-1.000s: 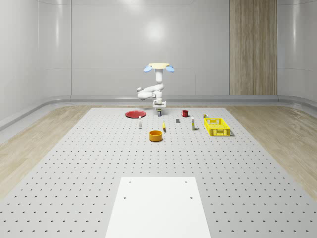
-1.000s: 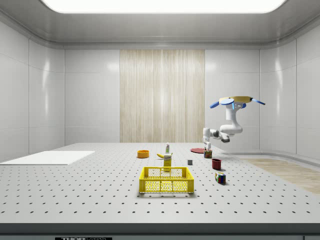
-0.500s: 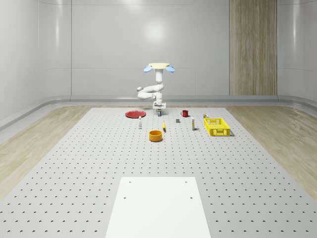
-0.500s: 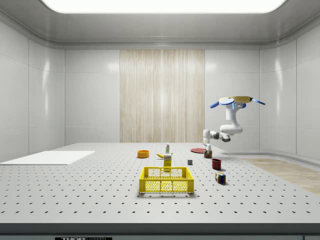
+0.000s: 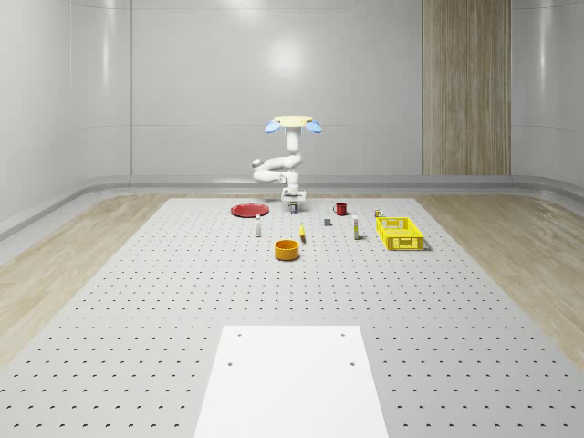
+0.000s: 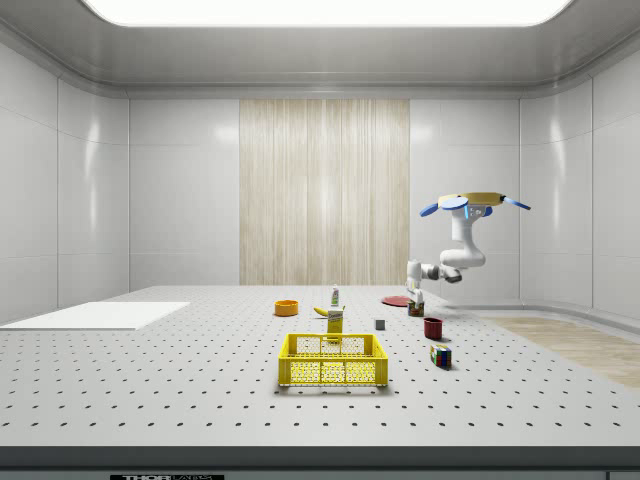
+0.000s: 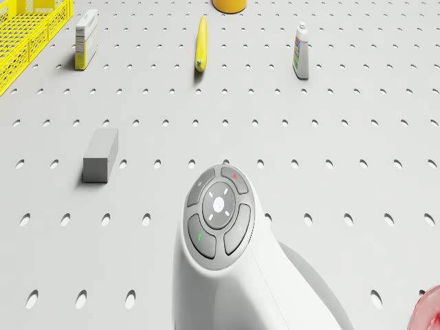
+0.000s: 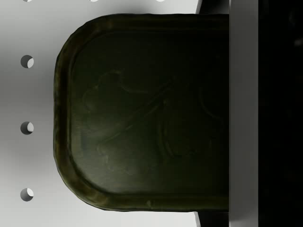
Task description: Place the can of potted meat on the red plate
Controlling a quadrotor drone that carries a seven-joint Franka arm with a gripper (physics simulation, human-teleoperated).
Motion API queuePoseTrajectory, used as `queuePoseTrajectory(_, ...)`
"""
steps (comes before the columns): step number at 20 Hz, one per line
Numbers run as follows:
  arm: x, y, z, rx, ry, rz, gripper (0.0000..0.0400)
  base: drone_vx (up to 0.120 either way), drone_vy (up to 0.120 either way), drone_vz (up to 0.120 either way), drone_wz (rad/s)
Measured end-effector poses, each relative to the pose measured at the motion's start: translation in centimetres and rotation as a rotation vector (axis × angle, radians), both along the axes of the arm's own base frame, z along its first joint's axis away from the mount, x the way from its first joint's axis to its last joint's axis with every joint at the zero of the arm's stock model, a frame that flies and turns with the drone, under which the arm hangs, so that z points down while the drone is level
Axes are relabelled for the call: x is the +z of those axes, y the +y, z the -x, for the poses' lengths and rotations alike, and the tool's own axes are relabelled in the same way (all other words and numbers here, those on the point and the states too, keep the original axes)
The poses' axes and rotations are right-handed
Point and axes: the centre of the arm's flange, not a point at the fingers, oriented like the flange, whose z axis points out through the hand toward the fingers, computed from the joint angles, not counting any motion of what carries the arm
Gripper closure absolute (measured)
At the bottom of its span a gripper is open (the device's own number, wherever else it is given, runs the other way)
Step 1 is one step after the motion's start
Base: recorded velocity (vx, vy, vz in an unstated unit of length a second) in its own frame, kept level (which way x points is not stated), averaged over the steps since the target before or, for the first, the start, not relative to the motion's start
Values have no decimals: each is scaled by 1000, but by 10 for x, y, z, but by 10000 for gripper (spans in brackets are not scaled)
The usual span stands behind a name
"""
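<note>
Since the earlier whole-scene picture, the two-finger gripper [image 5: 293, 198] has come down slightly over the small dark can of potted meat [image 5: 293, 207]; nothing on the table has shifted. In that view the drone [image 5: 293, 121] hovers over the far end of the grey perforated table [image 5: 182, 301], its white arm bent down to the can, which stands upright just to the view's right of the flat red plate [image 5: 247, 211], apart from it. A red mug [image 5: 340, 209] sits further right.

The side view shows what the first cannot: the can [image 6: 416, 309] is low at the gripper [image 6: 415, 297], nearer the camera than the plate [image 6: 395, 300], though whether it clears the table I cannot tell.

In the drone view the arm's white wrist [image 7: 218, 220] covers the can; the plate's rim [image 7: 427, 311] shows at the edge, with a grey block [image 7: 100, 155] and a yellow banana [image 7: 201, 43] beyond.

The wrist view looks straight onto the can's rounded oblong lid [image 8: 147, 113], so the can points lid-up at the camera, with a grey bar of the gripper across one end of the lid and a dark finger on either side: the fingers are around the can, not yet clamped on it.
</note>
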Motion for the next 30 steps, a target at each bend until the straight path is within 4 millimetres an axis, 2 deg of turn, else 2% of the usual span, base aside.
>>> queuePoseTrajectory(6, -1, 0, 0, 2, 1, 3, 112, 0, 0, 0, 0)
queuePoseTrajectory(9, -10, 0, 0, 1, 1, 3, 118, 0, 0, 0, 0)
queuePoseTrajectory(12, -21, 0, 0, -4, 1, 4, 118, 0, 0, 107, 0)
queuePoseTrajectory(23, -35, 0, 0, -8, 1, 4, 119, 0, -116, 120, 0)
queuePoseTrajectory(27, -36, 0, 0, -7, 1, 4, 119, 0, -120, 10, 0)
queuePoseTrajectory(30, -36, 0, 0, -6, 1, 4, 119, 120, -120, 0, 0)
